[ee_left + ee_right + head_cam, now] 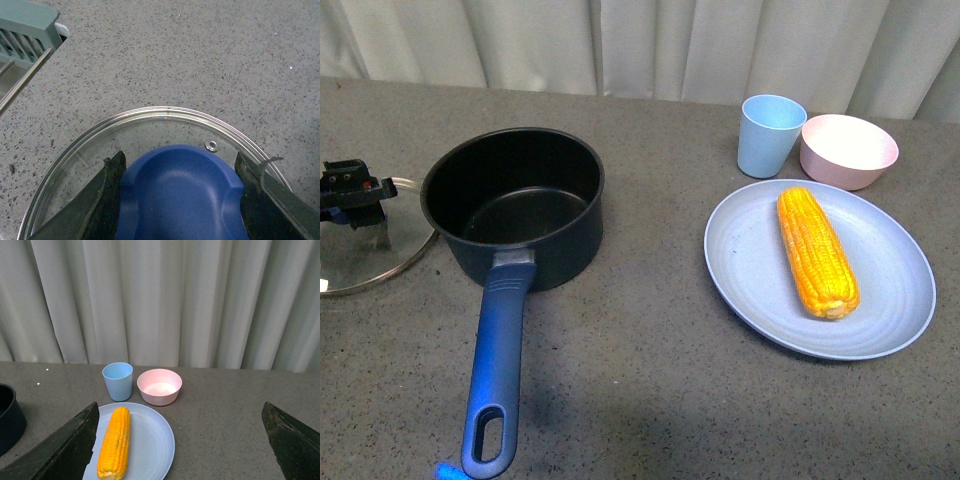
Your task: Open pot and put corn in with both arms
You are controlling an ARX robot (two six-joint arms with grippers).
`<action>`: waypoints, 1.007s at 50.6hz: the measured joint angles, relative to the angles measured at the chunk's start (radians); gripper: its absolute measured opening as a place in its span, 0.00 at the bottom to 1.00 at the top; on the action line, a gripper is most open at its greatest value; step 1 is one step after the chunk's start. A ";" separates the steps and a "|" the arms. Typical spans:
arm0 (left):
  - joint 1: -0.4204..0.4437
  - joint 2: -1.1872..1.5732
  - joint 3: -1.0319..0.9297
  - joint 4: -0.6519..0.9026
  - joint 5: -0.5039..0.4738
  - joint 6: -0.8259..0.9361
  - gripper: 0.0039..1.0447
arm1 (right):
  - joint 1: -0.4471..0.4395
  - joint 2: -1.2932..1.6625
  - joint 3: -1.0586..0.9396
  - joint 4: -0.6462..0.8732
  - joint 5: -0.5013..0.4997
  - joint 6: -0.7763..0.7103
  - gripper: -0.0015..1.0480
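Blue cup (771, 135), pink bowl (848, 150) behind corn (817, 252)

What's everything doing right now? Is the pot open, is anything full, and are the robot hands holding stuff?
pot: open, upright, nothing inside.
lid: off, lying on the table beside the pot.
corn: lying on the plate, not in the pot.
plate: holds only the corn.
cup: upright, looks empty.
bowl: upright, looks empty.
left gripper: shut on the lid's blue knob.
right gripper: open, holding nothing.
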 joint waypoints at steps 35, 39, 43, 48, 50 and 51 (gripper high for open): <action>0.010 -0.303 -0.173 -0.005 -0.017 -0.009 0.94 | 0.000 0.000 0.000 0.000 0.000 0.000 0.91; 0.013 -0.375 -0.228 0.005 -0.014 -0.020 0.94 | 0.000 0.000 0.000 0.000 0.000 0.000 0.91; 0.016 -0.446 -0.286 -0.004 -0.009 -0.014 0.93 | 0.000 0.000 0.000 0.000 0.000 0.000 0.91; 0.021 -0.467 -0.349 0.112 0.087 0.003 0.80 | 0.000 0.000 0.000 0.000 0.000 0.000 0.91; 0.019 -0.475 -0.383 0.164 0.123 0.008 0.73 | 0.000 0.000 0.000 0.000 0.001 0.000 0.91; 0.018 -0.479 -0.392 0.177 0.132 0.009 0.72 | 0.000 0.000 0.000 0.000 0.000 0.000 0.91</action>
